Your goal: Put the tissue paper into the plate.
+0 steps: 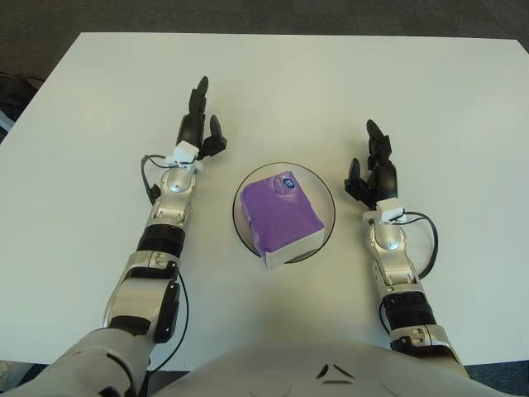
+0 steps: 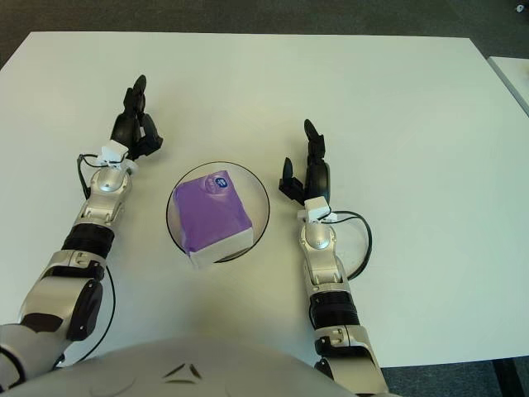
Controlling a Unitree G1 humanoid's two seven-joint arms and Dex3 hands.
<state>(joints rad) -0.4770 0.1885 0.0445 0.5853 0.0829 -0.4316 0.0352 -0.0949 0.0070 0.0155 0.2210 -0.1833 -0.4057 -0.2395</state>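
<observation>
Purple tissue pack [image 1: 285,217] lies in plate [image 1: 324,188], mid-surface toward near edge, one corner overhanging near rim. Left hand [image 1: 199,124] beyond plate toward far-left, fingers loosely spread, empty. Right hand [image 1: 374,169] nearer, just right of plate, likewise empty. Placement looks done.

You have a purple tissue pack [image 1: 285,217] with a white end face and a small blue-and-white round mark on top — it sits in a clear plate [image 1: 324,188] with a dark rim. The table [image 1: 430,99] is plain white. Both arms are silver with black hands — left hand [image 1: 199,128], right hand [image 1: 374,172].
</observation>
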